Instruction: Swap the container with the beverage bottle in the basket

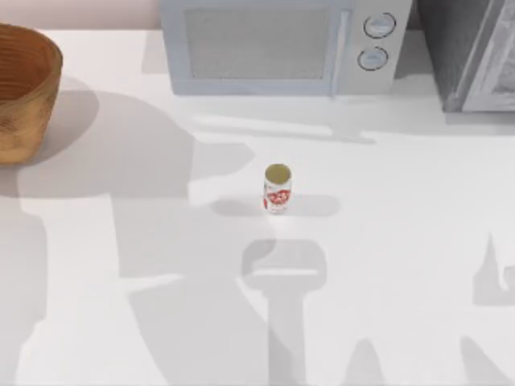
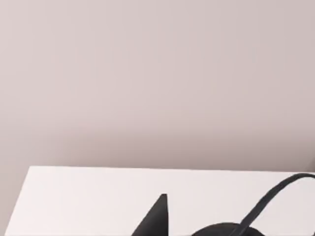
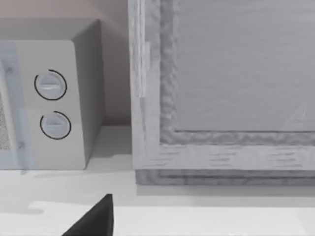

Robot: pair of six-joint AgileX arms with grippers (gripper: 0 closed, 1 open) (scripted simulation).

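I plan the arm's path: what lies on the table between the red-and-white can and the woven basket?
Nothing: in the top view the white table is bare, only shadows, between the red-and-white can and the woven basket.

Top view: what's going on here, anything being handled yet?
Nothing is held yet. A small red-and-white can stands upright mid-table, untouched. The woven basket sits at the far left edge, apart from the can, and a microwave stands along the back. Both arms are off the table area; the wrist views catch just a dark fingertip each.
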